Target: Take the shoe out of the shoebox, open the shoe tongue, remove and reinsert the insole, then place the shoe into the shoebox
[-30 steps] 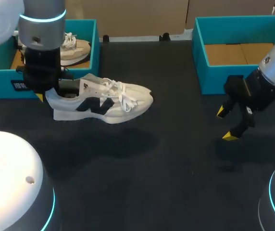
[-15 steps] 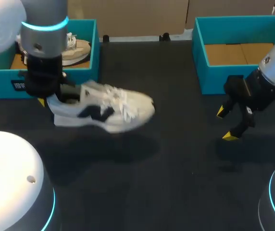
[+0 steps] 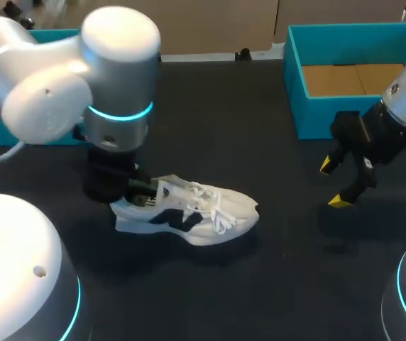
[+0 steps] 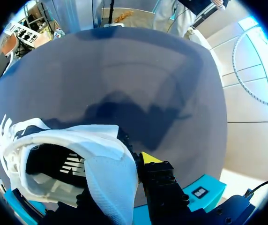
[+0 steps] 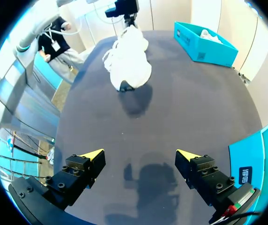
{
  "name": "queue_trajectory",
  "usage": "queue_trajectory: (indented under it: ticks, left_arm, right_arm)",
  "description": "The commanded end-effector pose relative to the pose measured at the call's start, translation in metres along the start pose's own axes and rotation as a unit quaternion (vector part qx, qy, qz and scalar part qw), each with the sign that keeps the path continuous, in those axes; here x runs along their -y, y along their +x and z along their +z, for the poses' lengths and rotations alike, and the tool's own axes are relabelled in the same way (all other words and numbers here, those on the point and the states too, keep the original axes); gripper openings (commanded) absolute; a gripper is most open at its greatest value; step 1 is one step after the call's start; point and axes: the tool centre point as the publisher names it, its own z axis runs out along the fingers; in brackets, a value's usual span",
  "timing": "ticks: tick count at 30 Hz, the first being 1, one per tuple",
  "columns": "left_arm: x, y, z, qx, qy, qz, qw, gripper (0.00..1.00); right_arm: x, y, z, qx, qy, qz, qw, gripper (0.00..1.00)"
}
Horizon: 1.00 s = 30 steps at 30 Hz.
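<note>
Standing at the table's far left corner is one teal shoebox, another shoe inside it, mostly hidden behind the left arm. The left gripper comes down near the table's left-middle, clamped on the heel collar of the shoe, one finger outside the heel and the other apparently inside. The sole is still in the air, clear of the table. The shoe's long axis runs across the table, heel left, toe right — pointing toward the right gripper, which hangs well apart with its jaws spread wide and nothing between them. Behind it, at the far right corner, sits the open shoebox. Only bare table lies between toe and right gripper.
</note>
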Motion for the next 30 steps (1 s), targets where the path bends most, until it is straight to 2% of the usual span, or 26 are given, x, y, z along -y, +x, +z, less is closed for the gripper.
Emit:
queue_trajectory:
  ticks: [1,6,10,16,20,30]
  left_arm:
    - [0.005,-0.019,0.008,-0.007,-0.009,0.004,1.0,0.0]
    - [0.012,-0.043,0.009,-0.008,-0.027,0.004,1.0,0.0]
    - [0.014,-0.066,0.015,-0.001,-0.024,0.002,1.0,0.0]
    - [0.014,-0.088,0.026,0.0,-0.026,-0.003,1.0,0.0]
    - [0.011,-0.094,0.03,0.005,-0.02,-0.012,1.0,0.0]
    - [0.011,-0.094,0.03,0.005,-0.02,-0.012,1.0,0.0]
  right_arm:
    - [0.0,0.001,0.001,0.001,0.001,0.0,1.0,1.0]
    - [0.0,0.001,0.001,0.001,0.001,0.0,1.0,1.0]
    - [0.0,0.001,0.001,0.001,0.001,0.0,1.0,1.0]
    - [0.0,0.001,0.001,0.001,0.001,0.0,1.0,1.0]
    - [0.0,0.001,0.001,0.001,0.001,0.0,1.0,1.0]
    - [0.0,0.001,0.001,0.001,0.001,0.0,1.0,1.0]
